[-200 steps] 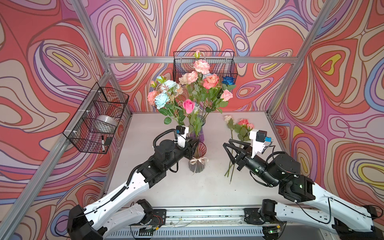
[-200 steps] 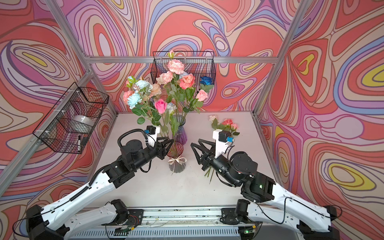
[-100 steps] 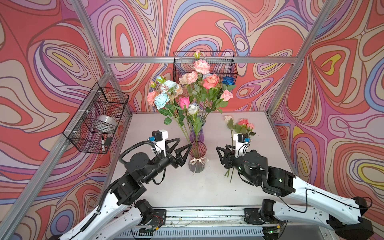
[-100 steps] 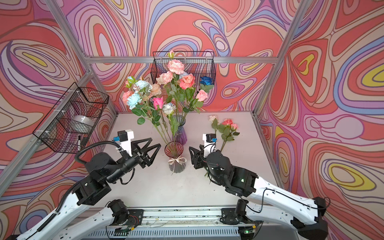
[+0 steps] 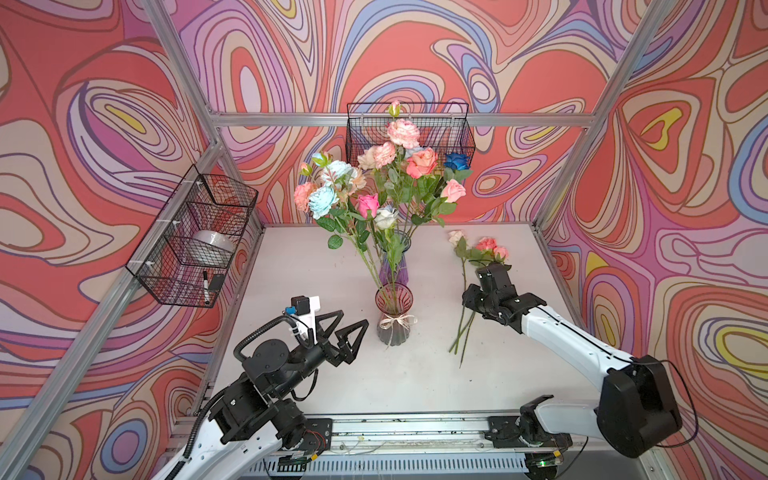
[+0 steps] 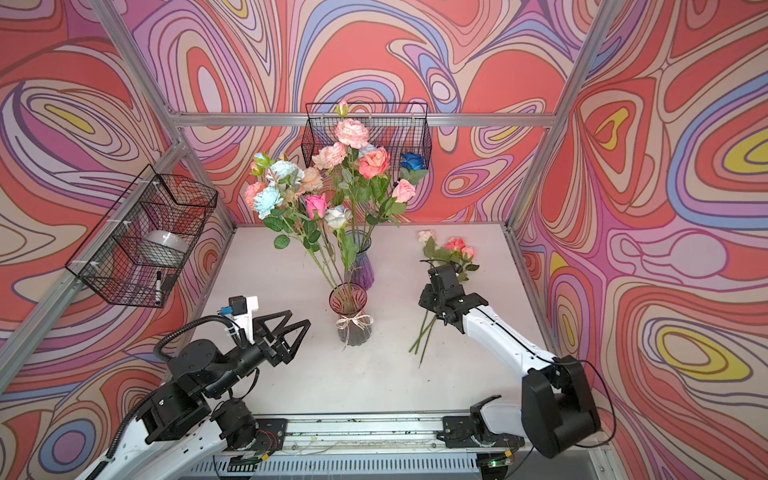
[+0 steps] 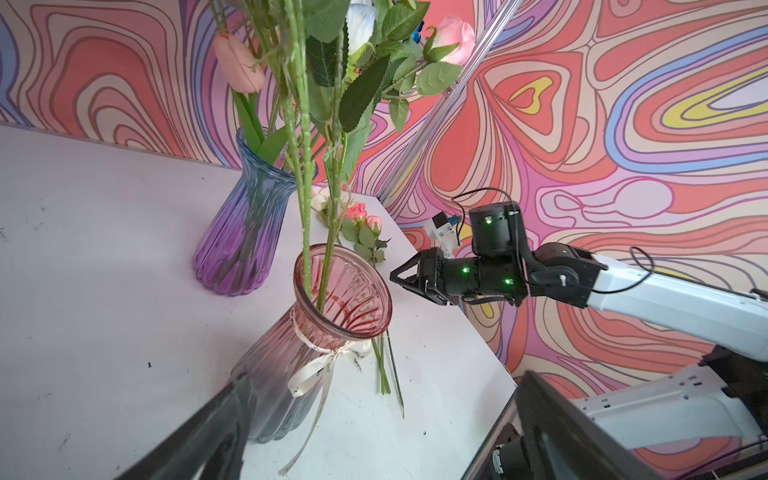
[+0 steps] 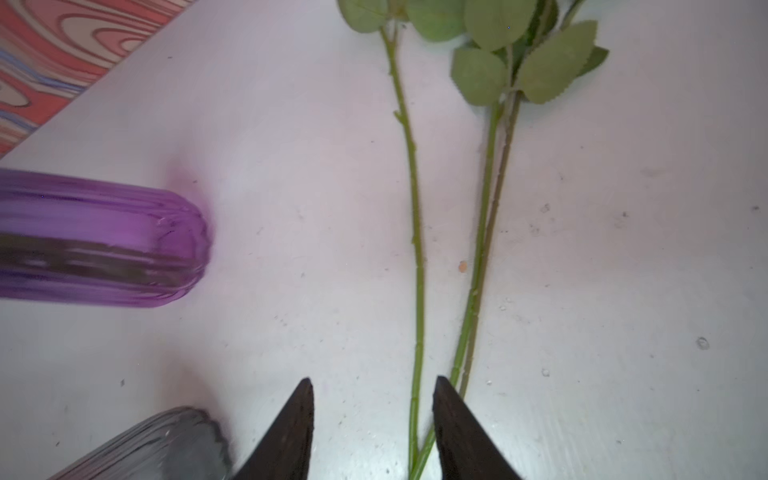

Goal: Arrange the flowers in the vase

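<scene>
Here, flower stems [image 8: 419, 270] on the table below the right fingers [image 8: 461, 436].

Near vase [image 7: 345, 291]: ribbed glass, glossy, see-through.
Far vase [image 7: 237, 257]: ribbed purple glass, glossy.
Table [image 5: 415, 382]: matt white, scuffed, speckled.
Left basket [image 5: 164, 221]: black metal wire.
Frame [image 5: 291, 119]: bare metal, satin.
Ribbon [image 7: 307, 376]: cream, satin sheen.

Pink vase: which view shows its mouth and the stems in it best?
Left wrist view: the pink vase is close, with its open mouth and the stems inside clear. Both top views show it small, from above. Right wrist catches only its blurred grey base.
</scene>
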You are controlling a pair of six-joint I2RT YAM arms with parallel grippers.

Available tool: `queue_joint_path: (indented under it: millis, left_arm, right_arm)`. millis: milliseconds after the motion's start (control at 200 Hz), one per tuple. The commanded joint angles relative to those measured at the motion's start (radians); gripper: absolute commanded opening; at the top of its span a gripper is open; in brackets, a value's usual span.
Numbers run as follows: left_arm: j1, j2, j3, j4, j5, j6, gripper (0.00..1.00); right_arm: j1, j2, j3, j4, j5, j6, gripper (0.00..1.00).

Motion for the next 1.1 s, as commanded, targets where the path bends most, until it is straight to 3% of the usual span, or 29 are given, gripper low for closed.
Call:
queue_joint_path:
  millis: [0,491,741,1096]
  left_arm:
    - [-0.005,-0.032,-0.020,-0.032,-0.011,-0.039,1.00]
    - [-0.005,-0.087,-0.051,-0.102,-0.006,-0.064,1.00]
    - [-0.005,-0.130,-0.053,-0.132,-0.027,-0.062,1.00]
    - [-0.004,-0.147,-0.044,-0.161,-0.045,-0.048,1.00]
  right_arm:
    - [-0.046,0.073,0.029,0.072,-0.038,-0.016,0.46]
    - [-0.051,0.613,0.508,-0.136,0.156,-0.127,0.34]
    - [-0.053,0.714,0.619,-0.209,0.167,-0.144,0.28]
    - [-0.060,0.766,0.601,-0.196,0.079,-0.149,0.02]
